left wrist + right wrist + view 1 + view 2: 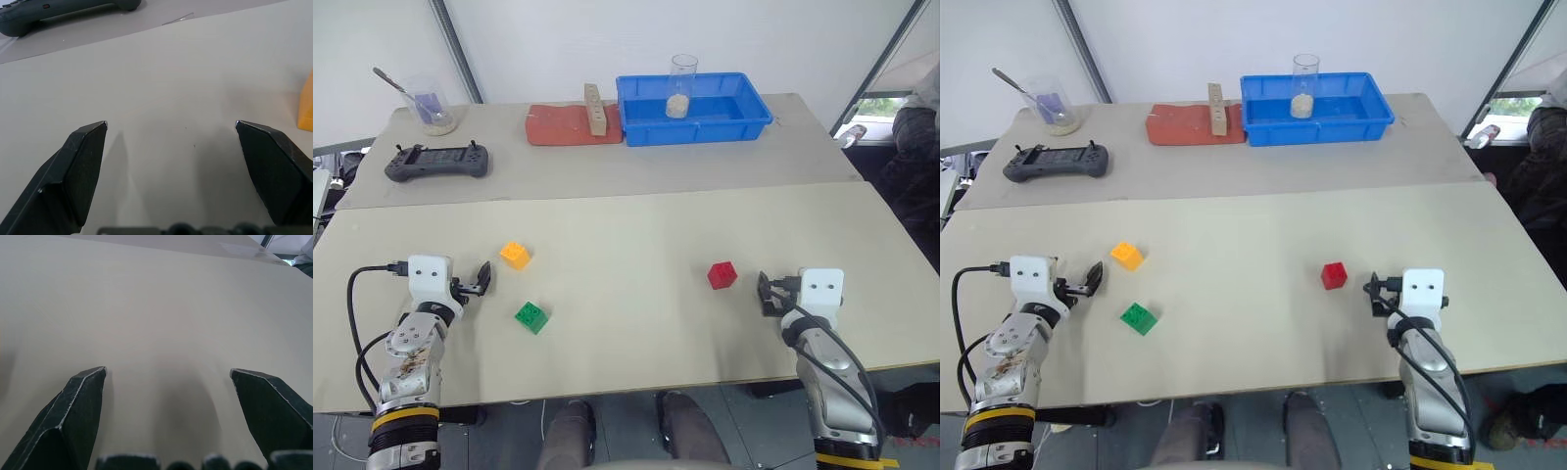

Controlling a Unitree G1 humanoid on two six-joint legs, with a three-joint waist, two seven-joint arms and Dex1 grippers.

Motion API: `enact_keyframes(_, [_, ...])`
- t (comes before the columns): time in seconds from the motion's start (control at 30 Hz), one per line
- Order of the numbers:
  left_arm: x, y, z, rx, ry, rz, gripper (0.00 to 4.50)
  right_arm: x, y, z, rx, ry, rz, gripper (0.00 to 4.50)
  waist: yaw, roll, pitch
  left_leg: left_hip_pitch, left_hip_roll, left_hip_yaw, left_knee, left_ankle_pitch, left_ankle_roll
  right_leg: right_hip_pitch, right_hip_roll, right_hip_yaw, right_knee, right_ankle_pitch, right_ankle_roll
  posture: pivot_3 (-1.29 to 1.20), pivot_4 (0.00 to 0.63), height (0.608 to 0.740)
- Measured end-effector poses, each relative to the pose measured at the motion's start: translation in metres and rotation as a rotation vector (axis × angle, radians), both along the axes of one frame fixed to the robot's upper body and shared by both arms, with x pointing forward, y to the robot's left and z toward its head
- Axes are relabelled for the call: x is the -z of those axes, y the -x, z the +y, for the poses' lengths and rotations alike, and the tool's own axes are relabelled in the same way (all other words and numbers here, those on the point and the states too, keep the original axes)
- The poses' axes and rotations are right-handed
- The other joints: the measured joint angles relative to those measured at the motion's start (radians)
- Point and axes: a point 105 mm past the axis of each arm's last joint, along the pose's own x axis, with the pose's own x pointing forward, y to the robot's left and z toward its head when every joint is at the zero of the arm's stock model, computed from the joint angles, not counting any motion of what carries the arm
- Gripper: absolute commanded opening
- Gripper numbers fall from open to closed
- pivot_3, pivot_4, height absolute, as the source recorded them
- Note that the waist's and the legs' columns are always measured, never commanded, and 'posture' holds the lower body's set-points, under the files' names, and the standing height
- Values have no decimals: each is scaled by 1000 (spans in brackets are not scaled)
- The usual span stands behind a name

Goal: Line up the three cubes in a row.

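Left eye view: both arms reach forward low over the table (636,225), the left gripper (481,280) at 8 o'clock and the right gripper (768,294) at 4 o'clock, both spread wide and empty. The orange cube (515,255) and green cube (531,316) sit just beside the left gripper. The red cube (722,274) sits near the right.

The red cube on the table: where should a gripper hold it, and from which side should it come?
Grip the red cube on two opposite flat side faces, not the studded top. It sits upright on the table, apart from the other cubes, with free space all around. The right gripper, open and empty, is just beside it, so approaching from the robot's right, or from above, looks easiest.
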Motion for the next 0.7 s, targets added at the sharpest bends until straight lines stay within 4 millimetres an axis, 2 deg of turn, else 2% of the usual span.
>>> enact_keyframes(0.53, [-5,6,7,0,64,-17,4451,-10,0,-1,-48,27,-15,4500,-6,-1,1,-5,0,0,-1,0,0,-3,0,0,-2,0,0,0,150,740])
enact_keyframes(0.7, [-11,5,11,23,64,-7,4451,-13,2,-1,-101,35,-11,4500,-3,-6,4,-6,0,0,-1,0,0,-4,0,0,-2,0,0,0,150,740])
